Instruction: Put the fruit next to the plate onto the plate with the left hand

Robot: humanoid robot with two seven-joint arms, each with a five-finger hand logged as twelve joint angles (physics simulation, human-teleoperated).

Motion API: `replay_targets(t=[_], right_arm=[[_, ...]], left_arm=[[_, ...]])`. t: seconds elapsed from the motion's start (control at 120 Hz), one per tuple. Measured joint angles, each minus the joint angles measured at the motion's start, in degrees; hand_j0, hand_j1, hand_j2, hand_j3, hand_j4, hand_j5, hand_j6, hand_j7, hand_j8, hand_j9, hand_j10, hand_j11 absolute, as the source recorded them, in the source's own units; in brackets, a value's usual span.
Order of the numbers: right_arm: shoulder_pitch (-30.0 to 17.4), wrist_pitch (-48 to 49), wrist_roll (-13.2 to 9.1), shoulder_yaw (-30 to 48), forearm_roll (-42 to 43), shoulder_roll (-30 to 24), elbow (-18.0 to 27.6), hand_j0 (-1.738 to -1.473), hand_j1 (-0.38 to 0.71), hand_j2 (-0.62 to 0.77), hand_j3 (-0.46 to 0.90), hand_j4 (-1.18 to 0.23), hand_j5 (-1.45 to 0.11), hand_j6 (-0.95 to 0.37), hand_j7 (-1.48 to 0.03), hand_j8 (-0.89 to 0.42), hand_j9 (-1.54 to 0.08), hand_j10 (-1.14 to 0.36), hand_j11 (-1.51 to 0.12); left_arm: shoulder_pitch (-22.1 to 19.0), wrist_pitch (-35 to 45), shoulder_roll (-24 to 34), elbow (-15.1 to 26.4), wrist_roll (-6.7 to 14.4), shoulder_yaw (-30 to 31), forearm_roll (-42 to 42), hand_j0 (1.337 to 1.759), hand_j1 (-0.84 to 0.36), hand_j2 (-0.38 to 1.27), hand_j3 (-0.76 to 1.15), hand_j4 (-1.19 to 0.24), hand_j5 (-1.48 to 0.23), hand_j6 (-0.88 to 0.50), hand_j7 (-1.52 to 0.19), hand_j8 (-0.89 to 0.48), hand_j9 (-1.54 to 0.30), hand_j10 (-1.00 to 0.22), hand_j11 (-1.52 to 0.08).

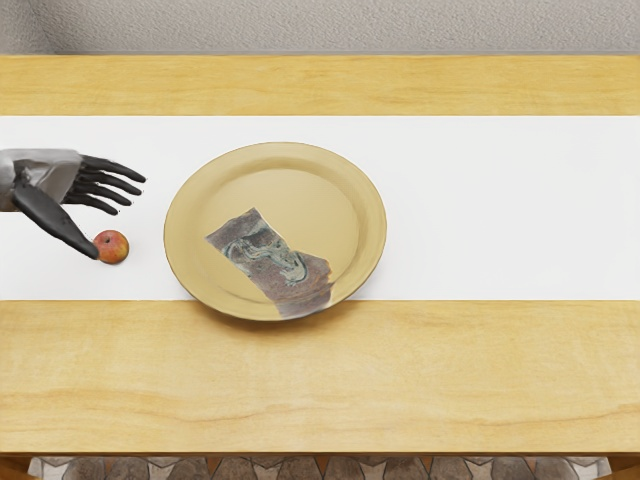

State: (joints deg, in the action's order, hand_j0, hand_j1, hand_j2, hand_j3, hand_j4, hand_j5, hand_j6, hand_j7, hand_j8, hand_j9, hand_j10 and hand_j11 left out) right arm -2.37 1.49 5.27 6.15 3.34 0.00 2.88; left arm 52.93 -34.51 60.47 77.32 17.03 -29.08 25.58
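Where the wooden table (320, 380) carries a white runner (500, 200), a yellow plate (300, 180) sits on that strip. The left hand (60, 190) reaches in with fingers spread, gripping nothing. Its thumb tip meets the small red apple (112, 246), which lies on the runner near the plate's left rim.
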Motion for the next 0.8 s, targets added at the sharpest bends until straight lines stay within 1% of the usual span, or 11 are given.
replay_targets(t=[0.092, 0.15, 0.225, 0.283, 0.317, 0.375, 0.442, 0.5, 0.65, 0.742, 0.8], right_arm=[[0.0, 0.0, 0.0, 0.0, 0.0, 0.0, 0.0, -1.658, -0.3, -0.01, 0.0, -0.04, -0.05, -0.04, -0.05, -0.04, -0.05, -0.04, -0.05], [0.0, 0.0, 0.0, 0.0, 0.0, 0.0, 0.0, -1.658, -0.3, -0.01, 0.0, -0.04, -0.05, -0.04, -0.05, -0.04, -0.05, -0.04, -0.05], [0.0, 0.0, 0.0, 0.0, 0.0, 0.0, -0.01, -1.658, -0.3, -0.01, 0.0, -0.04, -0.05, -0.04, -0.05, -0.04, -0.05, -0.04, -0.05], [0.0, 0.0, 0.0, 0.0, 0.0, 0.0, 0.0, -1.658, -0.3, -0.01, 0.0, -0.04, -0.05, -0.04, -0.05, -0.04, -0.05, -0.04, -0.05], [0.0, 0.0, 0.0, 0.0, 0.0, 0.0, 0.01, -1.658, -0.3, -0.01, 0.0, -0.04, -0.05, -0.04, -0.05, -0.04, -0.05, -0.04, -0.05], [0.0, 0.0, 0.0, 0.0, 0.0, 0.0, 0.0, -1.658, -0.3, -0.01, 0.0, -0.04, -0.05, -0.04, -0.05, -0.04, -0.05, -0.04, -0.05], [0.0, 0.0, 0.0, 0.0, 0.0, 0.0, 0.0, -1.658, -0.3, -0.01, 0.0, -0.04, -0.05, -0.04, -0.05, -0.04, -0.05, -0.04, -0.05], [0.0, 0.0, 0.0, 0.0, 0.0, 0.0, 0.01, -1.658, -0.3, -0.01, 0.0, -0.04, -0.05, -0.04, -0.05, -0.04, -0.05, -0.04, -0.05], [0.0, 0.0, 0.0, 0.0, 0.01, 0.0, 0.0, -1.658, -0.3, -0.01, 0.0, -0.04, -0.05, -0.04, -0.05, -0.04, -0.05, -0.04, -0.05], [0.0, 0.0, 0.0, 0.0, 0.0, 0.0, 0.0, -1.658, -0.3, -0.01, 0.0, -0.04, -0.05, -0.04, -0.05, -0.04, -0.05, -0.04, -0.05], [0.0, 0.0, 0.0, 0.0, 0.01, 0.0, 0.0, -1.658, -0.3, -0.01, 0.0, -0.04, -0.05, -0.04, -0.05, -0.04, -0.05, -0.04, -0.05]], left_arm=[[-0.05, 3.48, 2.18, 4.04, 0.16, 0.21, 4.39, 1.658, 0.05, 0.05, 0.0, -0.25, -0.32, -0.25, -0.32, -0.25, -0.32, -0.25, -0.32], [0.03, 5.89, 2.29, 5.33, 0.39, 0.29, 7.31, 1.658, 0.05, 0.05, 0.0, -0.25, -0.32, -0.25, -0.32, -0.25, -0.32, -0.25, -0.32], [1.42, 9.28, 1.57, 6.21, 1.58, 0.37, 10.96, 1.658, 0.05, 0.05, 0.0, -0.25, -0.32, -0.25, -0.32, -0.25, -0.32, -0.25, -0.32], [1.78, 12.81, 0.84, 6.57, 2.99, 0.98, 14.32, 1.658, 0.05, 0.05, 0.0, -0.25, -0.32, -0.25, -0.32, -0.25, -0.32, -0.25, -0.32], [2.87, 15.17, 0.52, 6.71, 3.71, 1.94, 16.26, 1.658, 0.05, 0.05, 0.0, -0.25, -0.32, -0.25, -0.32, -0.25, -0.32, -0.25, -0.32], [5.43, 19.64, -1.21, 6.85, 4.83, 4.8, 19.16, 1.658, 0.05, 0.05, 0.0, -0.25, -0.32, -0.25, -0.32, -0.25, -0.32, -0.25, -0.32], [6.44, 24.57, -3.98, 6.95, 6.48, 8.55, 22.73, 1.658, 0.05, 0.05, 0.0, -0.25, -0.32, -0.25, -0.32, -0.25, -0.32, -0.25, -0.32], [6.71, 28.67, -5.46, 7.0, 8.03, 11.87, 25.36, 1.658, 0.05, 0.05, 0.0, -0.25, -0.32, -0.26, -0.32, -0.25, -0.32, -0.25, -0.32], [7.34, 37.73, -6.69, 7.61, 11.74, 19.83, 31.11, 1.658, 0.05, 0.05, 0.0, -0.25, -0.32, -0.26, -0.32, -0.26, -0.32, -0.25, -0.32], [7.51, 41.13, -8.73, 8.18, 14.81, 23.01, 34.63, 1.658, 0.05, 0.05, 0.0, -0.26, -0.32, -0.26, -0.32, -0.26, -0.32, -0.25, -0.32], [7.52, 42.58, -9.83, 8.41, 16.17, 24.33, 36.37, 1.658, 0.06, 0.05, 0.0, -0.26, -0.32, -0.26, -0.32, -0.26, -0.32, -0.26, -0.32]])
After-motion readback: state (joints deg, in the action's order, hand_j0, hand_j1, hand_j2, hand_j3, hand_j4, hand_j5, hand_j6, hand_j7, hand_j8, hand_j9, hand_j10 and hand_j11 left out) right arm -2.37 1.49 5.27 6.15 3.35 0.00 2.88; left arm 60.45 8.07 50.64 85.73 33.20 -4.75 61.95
